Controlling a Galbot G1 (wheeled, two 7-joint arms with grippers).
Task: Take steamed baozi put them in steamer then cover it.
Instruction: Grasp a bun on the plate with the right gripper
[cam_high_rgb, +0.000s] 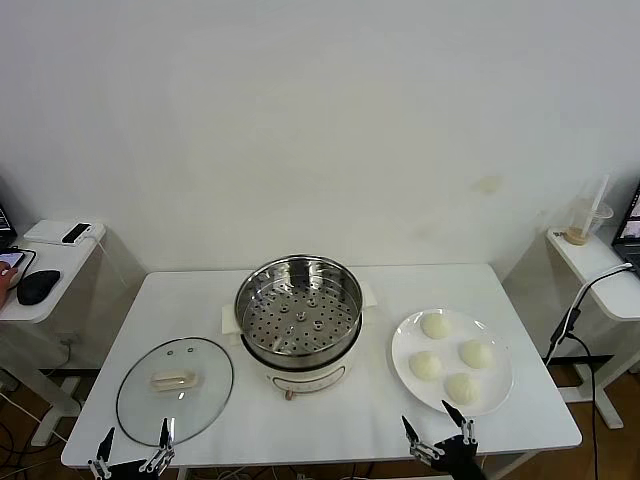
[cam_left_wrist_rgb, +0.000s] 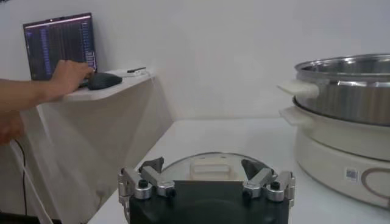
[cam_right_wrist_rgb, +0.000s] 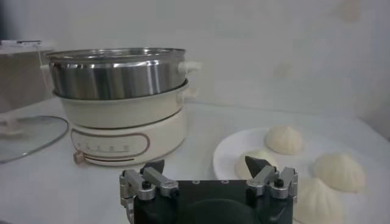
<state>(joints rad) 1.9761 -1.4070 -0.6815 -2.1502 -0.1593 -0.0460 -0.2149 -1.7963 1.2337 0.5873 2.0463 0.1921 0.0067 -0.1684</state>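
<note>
We take the steamer (cam_high_rgb: 299, 310) as our landmark: it stands mid-tabletop (cam_high_rgb: 200, 295) on its white cooker base (cam_high_rgb: 300, 378), basket bare, no bun in it yet. The four baozi (cam_high_rgb: 450, 360) lie on a white plate (cam_high_rgb: 402, 345) just to the steamer's right; the cover (cam_high_rgb: 175, 388) rests flat on the tabletop to its left, cream handle (cam_high_rgb: 172, 379) up, the handle's long axis running across our front, side to side. Our right gripper (cam_high_rgb: 438, 432) hangs at the near table edge, right of the steamer and just short of the plate, jaws spread wide and holding nothing; in its wrist view the buns sit ahead and to the right of the jaws (cam_right_wrist_rgb: 208, 167), the nearest outside them. Our left gripper (cam_high_rgb: 134, 440) hangs at the near edge left of the steamer, right before the cover, jaws likewise released and bare. What the first move turns on, we judge, is this: the baozi lie forward of the right jaws and well apart from the left ones, so the right arm is the nearer for the buns, and the left for the cover. Being round, a bun asks no special turn of the wrist.
</note>
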